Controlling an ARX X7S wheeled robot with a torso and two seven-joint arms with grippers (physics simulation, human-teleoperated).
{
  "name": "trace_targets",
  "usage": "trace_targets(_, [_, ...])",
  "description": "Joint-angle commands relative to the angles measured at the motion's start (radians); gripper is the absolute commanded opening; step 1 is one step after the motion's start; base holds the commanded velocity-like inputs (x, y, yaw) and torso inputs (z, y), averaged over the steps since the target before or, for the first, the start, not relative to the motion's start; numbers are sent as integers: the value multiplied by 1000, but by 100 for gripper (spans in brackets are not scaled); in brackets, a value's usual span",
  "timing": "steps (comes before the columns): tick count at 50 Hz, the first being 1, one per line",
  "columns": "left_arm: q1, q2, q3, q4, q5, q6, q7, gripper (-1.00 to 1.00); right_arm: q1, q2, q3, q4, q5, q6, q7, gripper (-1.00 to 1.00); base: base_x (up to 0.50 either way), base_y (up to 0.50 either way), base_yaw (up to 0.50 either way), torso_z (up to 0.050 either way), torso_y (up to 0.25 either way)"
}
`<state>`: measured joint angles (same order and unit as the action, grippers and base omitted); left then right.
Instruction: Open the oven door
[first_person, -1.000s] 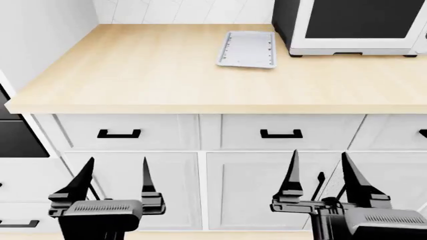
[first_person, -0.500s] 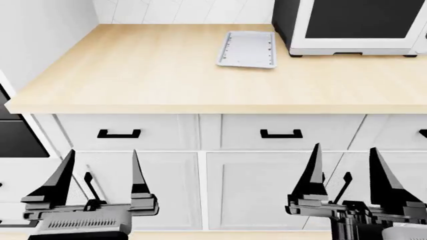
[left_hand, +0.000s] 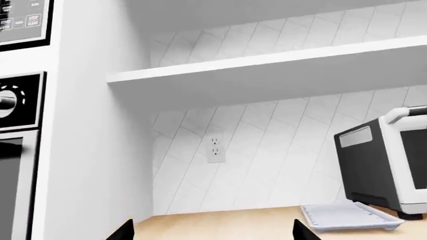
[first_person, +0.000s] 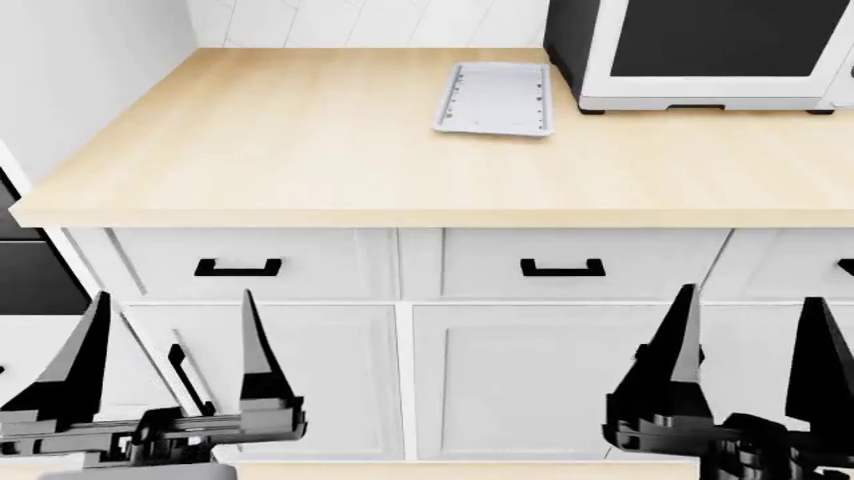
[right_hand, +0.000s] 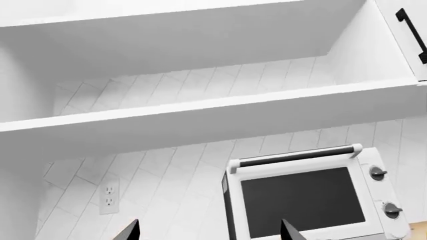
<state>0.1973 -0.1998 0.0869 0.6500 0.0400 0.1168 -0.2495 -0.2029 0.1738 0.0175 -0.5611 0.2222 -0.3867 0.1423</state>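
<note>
Head view: left gripper (first_person: 167, 350) and right gripper (first_person: 750, 345), both spread empty, sit lower than before.

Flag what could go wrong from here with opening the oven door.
The oven door is barely in the head view's left edge, no handle visible, so reaching would be near blind. The white toaster oven sits centre-right and could be mistaken for the target. Both open claws, left claw and right claw, hang low before the cabinets.

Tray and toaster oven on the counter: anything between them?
No. In the head view, bare counter separates the tray from the toaster oven.
</note>
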Motion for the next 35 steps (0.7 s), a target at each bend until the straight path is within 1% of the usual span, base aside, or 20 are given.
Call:
trace_targets(1, [16,-9,5,10,16,51,-16,100,12,-1,-4,22,10,-77,-6,100,0,0,0,0,0])
trace_targets(8, [13,-13,10,5,24,67,-23,100,-51,5,-1,-12,14,-139,-14,100,0,0,0,0,0])
trace_targets(19, [37,-23,8,28,45,95,-39,100,-87,7,1,-23,14,-230,-23,100,0,0,0,0,0])
trace_targets(35, [36,-33,19,28,57,103,-49,100,-76,21,-9,-21,28,-235,-15,100,0,0,0,0,0])
